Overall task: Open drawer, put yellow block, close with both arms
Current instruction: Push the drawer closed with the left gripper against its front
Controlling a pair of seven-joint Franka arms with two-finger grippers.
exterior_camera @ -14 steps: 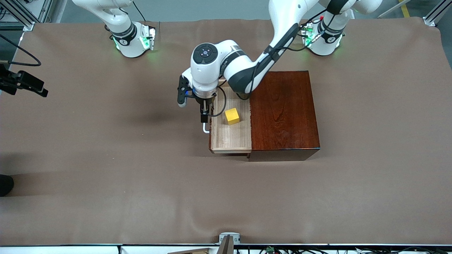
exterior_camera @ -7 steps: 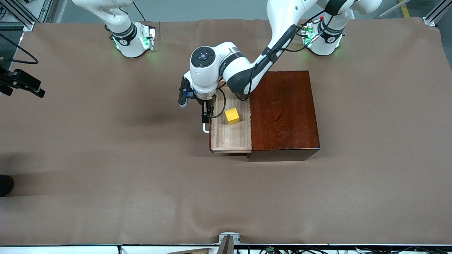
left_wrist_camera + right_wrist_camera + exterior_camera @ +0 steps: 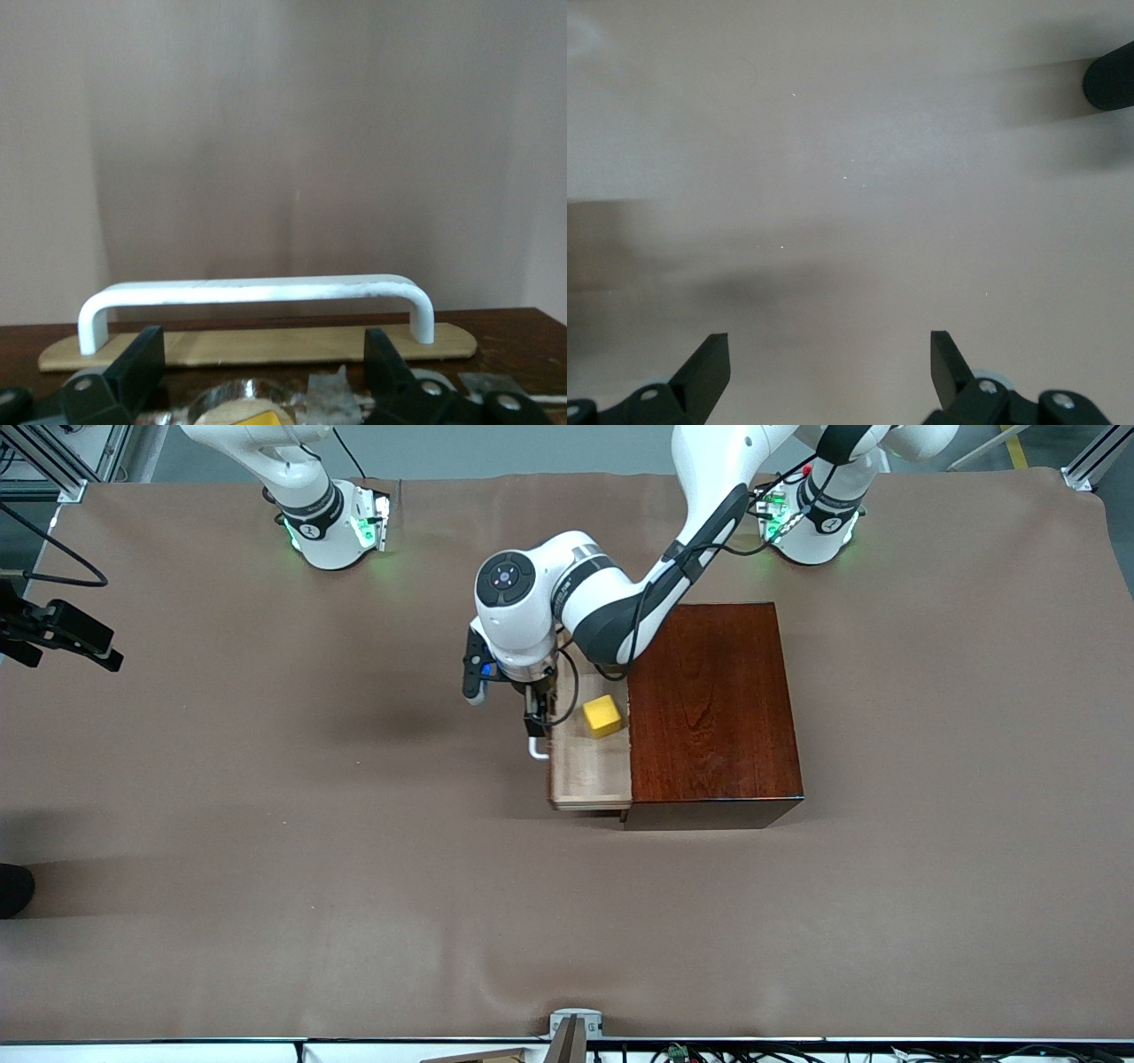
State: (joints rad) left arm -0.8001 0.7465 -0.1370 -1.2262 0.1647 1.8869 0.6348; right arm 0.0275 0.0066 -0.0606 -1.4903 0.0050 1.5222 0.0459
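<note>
Even, soft light from overhead lit the counter in the front view, which was sharp throughout. Broad, faint shadows lay on the brown cloth toward the right arm's end, and a narrow dark shadow ran along the wooden box on its side nearer the camera. The glossy box top carried a mild sheen. Green lights glowed at both bases. The left wrist view was dimmer and soft; the right wrist view looked pale, with smeared shadows.
</note>
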